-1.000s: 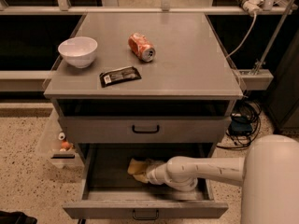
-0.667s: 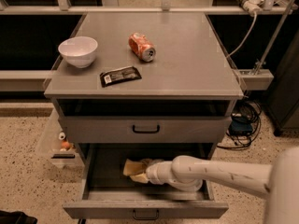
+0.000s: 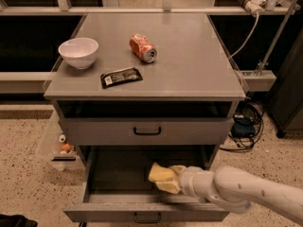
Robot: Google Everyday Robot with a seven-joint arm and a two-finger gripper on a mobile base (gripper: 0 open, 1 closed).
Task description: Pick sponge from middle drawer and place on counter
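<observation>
Reaching into the open middle drawer (image 3: 118, 211): the arm is spanning from the lower right of the camera view, and the gripper (image 3: 166, 179) is sitting low inside the dark interior, right of centre and nearer the drawer's front than its back.

Sponge (image 3: 158, 172): appearing as a pale-yellow lump at the very tip of the gripper, inside the drawer, touching it or nearly so. The sponge and the gripper's own pale-yellow parts are blending into one mass, so though the claw is shut, I cannot tell whether it is holding the sponge.

Step in hand, as I am judging it: the lift out of the drawer. The lift is not yet done.

Next move is calling for:
- a confirmed hold on the sponge;
- a straight rise, clearing the drawer's front edge and the closed drawer front (image 3: 147, 131) just above;
- a carry up to the counter (image 3: 189, 56).

Counter is already carrying a white bowl (image 3: 78, 52), a tipped soda can (image 3: 143, 47) and a black packet (image 3: 121, 76), all on its left and middle; the right half is looking like the better place to set down.
</observation>
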